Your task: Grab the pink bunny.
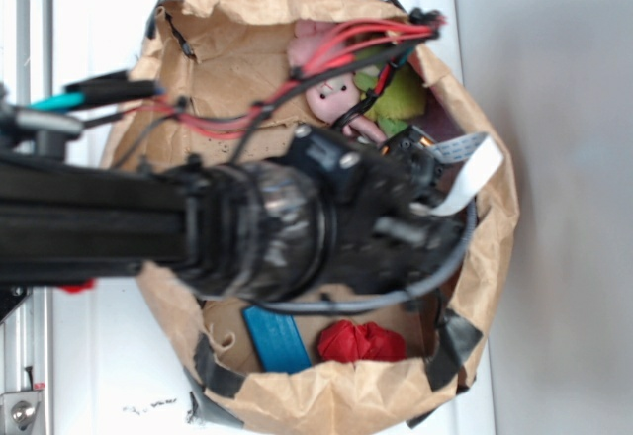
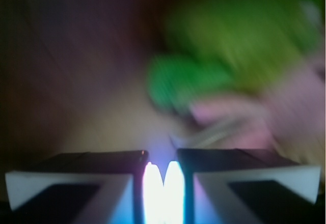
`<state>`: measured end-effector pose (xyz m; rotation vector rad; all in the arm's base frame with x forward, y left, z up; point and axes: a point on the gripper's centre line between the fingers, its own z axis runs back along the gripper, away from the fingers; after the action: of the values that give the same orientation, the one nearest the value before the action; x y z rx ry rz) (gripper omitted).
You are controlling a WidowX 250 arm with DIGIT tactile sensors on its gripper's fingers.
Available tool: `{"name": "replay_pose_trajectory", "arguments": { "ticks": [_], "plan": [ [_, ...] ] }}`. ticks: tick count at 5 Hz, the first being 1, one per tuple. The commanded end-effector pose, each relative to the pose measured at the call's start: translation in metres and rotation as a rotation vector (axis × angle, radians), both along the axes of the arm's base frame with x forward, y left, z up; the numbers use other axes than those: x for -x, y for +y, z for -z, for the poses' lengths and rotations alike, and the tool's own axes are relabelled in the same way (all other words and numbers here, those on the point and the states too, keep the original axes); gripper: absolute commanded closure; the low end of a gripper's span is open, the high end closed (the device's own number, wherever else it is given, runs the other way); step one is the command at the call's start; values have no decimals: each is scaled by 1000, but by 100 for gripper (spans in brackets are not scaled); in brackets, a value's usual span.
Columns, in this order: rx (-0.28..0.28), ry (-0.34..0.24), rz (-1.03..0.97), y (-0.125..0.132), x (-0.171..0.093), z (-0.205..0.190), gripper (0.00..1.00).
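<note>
Hovering gripper (jaws seemingly closed) beside pink bunny.

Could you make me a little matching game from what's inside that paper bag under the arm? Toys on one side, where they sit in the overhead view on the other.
Things:
1. pink bunny
2. green plush
3. red cloth ball
4. blue flat piece

Places:
A. bottom of the bag, left of the red thing
B. top, against the bunny's right
C. bottom, right of the blue thing
D. top, under the red wires

Pairs: 1-D, 2-B, 3-C, 4-A
</note>
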<state>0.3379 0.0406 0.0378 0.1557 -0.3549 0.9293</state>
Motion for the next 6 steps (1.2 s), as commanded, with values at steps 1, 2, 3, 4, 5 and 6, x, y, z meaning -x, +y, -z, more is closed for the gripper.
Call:
{"name": "replay_pose_trajectory", "arguments": {
  "ticks": [1,2,3,4,5,6],
  "plan": [
    [-1,-46,-8,11,-7,-19,0],
    [-1,-46,-8,11,-7,-19,0],
    [121,-40,27,29,9,-43,0],
    [148,11,31,54,21,-48,0],
    [123,9,23,66,35,-32,0],
    [55,0,12,67,46,-8,0]
  ]
}}
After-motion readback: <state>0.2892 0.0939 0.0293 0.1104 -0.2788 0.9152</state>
